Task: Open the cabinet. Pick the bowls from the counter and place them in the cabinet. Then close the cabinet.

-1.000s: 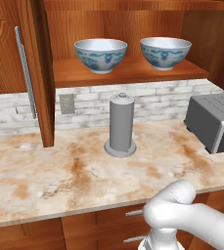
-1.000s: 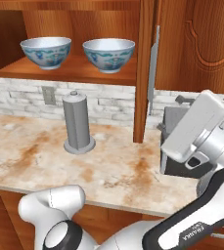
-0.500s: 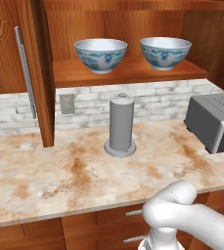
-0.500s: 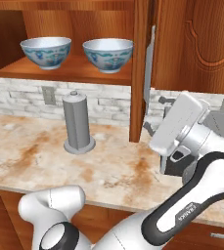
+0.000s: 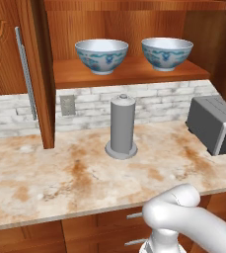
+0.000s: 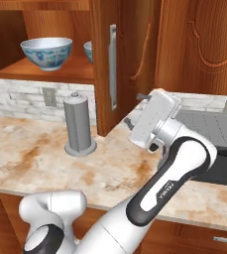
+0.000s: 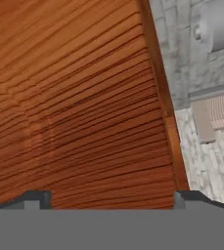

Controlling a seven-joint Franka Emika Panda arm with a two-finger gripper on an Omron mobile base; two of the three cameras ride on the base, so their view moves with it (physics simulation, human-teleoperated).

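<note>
End effector (image 6: 135, 110), jaws spread & empty, faces right cabinet (image 6: 105, 59) door's outer side, both bowls (image 5: 101, 55) shelved beyond it; best push flat w/ steady pressure to shut.

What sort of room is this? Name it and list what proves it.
A kitchen, a rendered one. Two bowls sit on the shelf of an open wooden wall cabinet, a grey toaster stands on a stone counter, and drawers run below.
</note>
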